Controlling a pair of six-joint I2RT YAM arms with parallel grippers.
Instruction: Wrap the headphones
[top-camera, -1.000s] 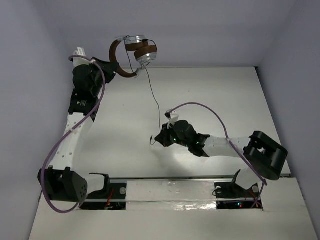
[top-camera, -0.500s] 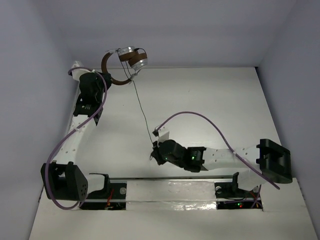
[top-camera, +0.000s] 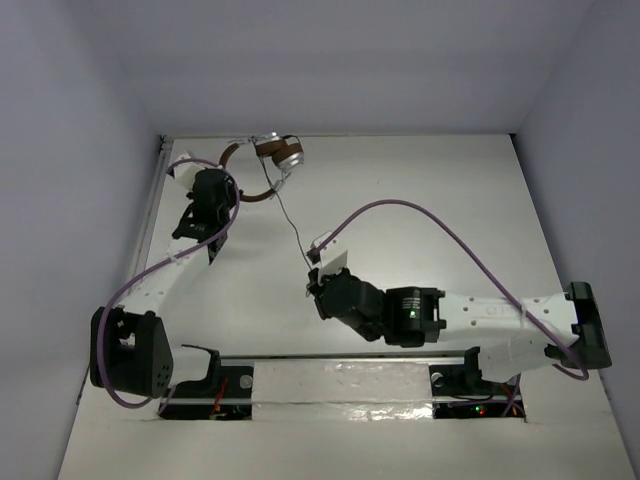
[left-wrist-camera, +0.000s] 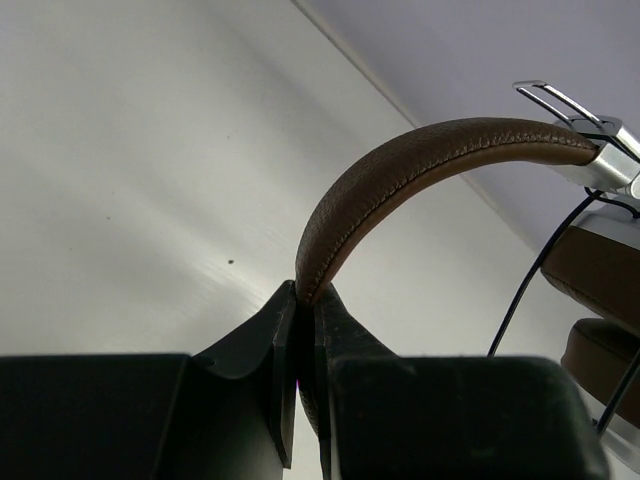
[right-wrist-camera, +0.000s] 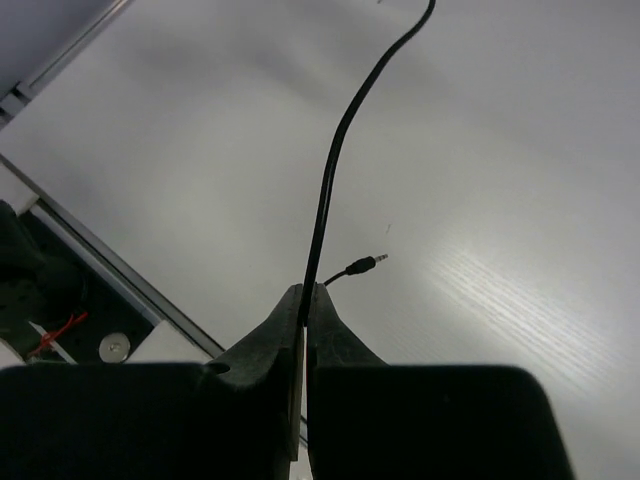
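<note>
Slippage is our nearest worry: the right jaws are closed on the thin black cord (right-wrist-camera: 335, 150) close to its free end, with the plug (right-wrist-camera: 365, 264) showing just beyond them over the worktop (top-camera: 430, 200), and so slim a strand, we judge, could slide out if the pull grows. From that pinch the cord runs nearly straight toward the far left corner, so we think any extra spreading of the arms would load its joint at the earcups (top-camera: 288, 155) rather than take up slack. Farthest off, the left jaws are clamped on the brown headband (left-wrist-camera: 420, 160), holding the headphones (top-camera: 272, 152) at the worktop's far left, near the back wall; that narrow bite on smooth leather could let them swivel or drop once winding begins, and loops would then slide off.
</note>
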